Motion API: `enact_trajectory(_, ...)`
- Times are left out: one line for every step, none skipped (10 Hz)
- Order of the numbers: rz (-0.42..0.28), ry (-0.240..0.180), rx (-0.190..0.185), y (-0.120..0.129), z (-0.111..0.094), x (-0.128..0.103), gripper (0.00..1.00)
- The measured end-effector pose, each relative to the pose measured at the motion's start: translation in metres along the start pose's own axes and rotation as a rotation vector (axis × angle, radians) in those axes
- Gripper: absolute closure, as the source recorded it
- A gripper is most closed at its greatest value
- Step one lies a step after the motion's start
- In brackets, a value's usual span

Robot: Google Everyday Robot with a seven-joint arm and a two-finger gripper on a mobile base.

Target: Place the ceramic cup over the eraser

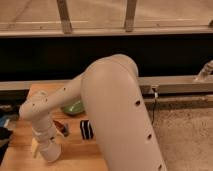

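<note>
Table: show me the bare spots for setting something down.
Bare: the far-left corner of the table behind the bowl; the front strip between eraser and gripper, which is low at front left. Crowded: bowl, red object, eraser together.
</note>
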Motion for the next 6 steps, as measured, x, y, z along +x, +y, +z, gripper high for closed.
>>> enact_trajectory(-0.002, 0.006, 0.002, 0.0025, 0.0, -0.0015, 0.35)
enact_trajectory(-0.004, 0.013, 0.003, 0.0048, -0.0003, -0.0018, 0.45)
enact_trajectory(-0.003, 0.021, 0.002, 0.0059, -0.0006, -0.0017, 0.55)
enact_trajectory(-0.003, 0.026, 0.004, 0.0053, -0.0004, -0.0018, 0.65)
enact_trajectory(-0.003, 0.032, 0.002, 0.0063, -0.0004, -0.0018, 0.76)
enact_trajectory(-0.005, 0.035, 0.002, 0.0073, -0.0006, -0.0019, 0.85)
